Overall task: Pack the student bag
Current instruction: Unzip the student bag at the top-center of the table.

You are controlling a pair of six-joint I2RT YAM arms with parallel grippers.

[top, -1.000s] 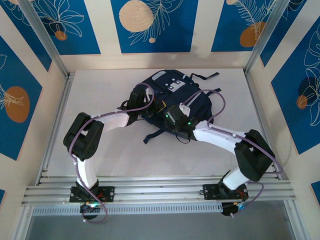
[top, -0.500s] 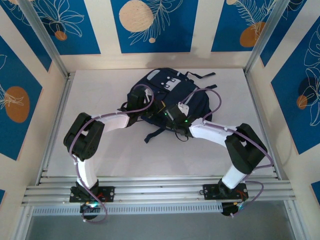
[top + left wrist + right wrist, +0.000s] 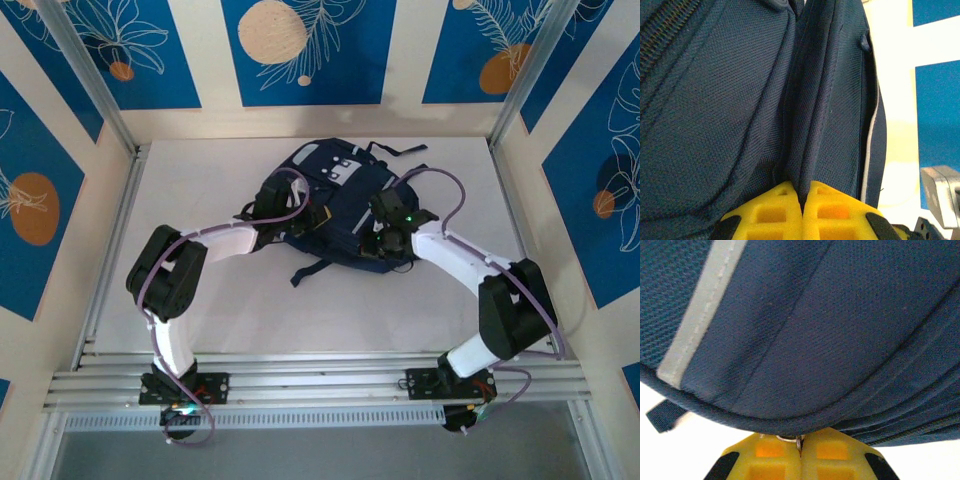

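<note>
Student bag [image 3: 340,185] on white table [image 3: 220,310]. Left gripper [image 3: 801,194] still pinching fold of bag fabric. Right gripper [image 3: 801,446] has moved to bag's right side and is now clamped on metal ring [image 3: 788,439] at edge.

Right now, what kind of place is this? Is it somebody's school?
Probably not: it looks like a robot test booth. A left arm and right arm are bolted to an aluminium rail, and blue leaf-patterned panels wall in the white table where the student bag lies.
</note>
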